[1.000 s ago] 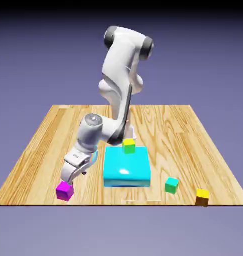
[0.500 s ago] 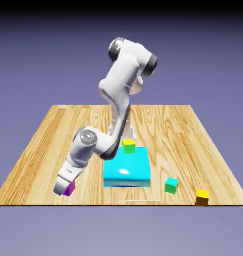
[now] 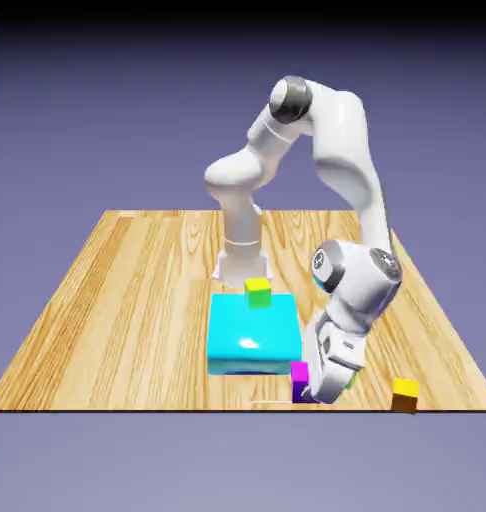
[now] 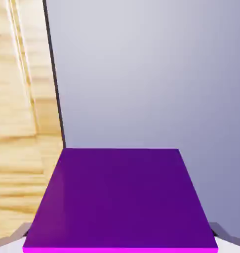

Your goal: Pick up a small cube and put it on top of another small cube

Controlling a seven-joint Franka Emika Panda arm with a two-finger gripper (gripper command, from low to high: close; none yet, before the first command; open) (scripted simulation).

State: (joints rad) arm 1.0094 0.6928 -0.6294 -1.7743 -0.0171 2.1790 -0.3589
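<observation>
Transfer stage: cube in grasp, not yet stacked.

The gripper (image 3: 309, 388) is clamped on the magenta cube (image 3: 299, 375), which fills the hand view (image 4: 121, 200), low near the table's (image 3: 117, 290) front edge. The teal-green cube (image 3: 351, 378) is almost hidden behind the hand. Remaining: align above it, lower, release.
</observation>
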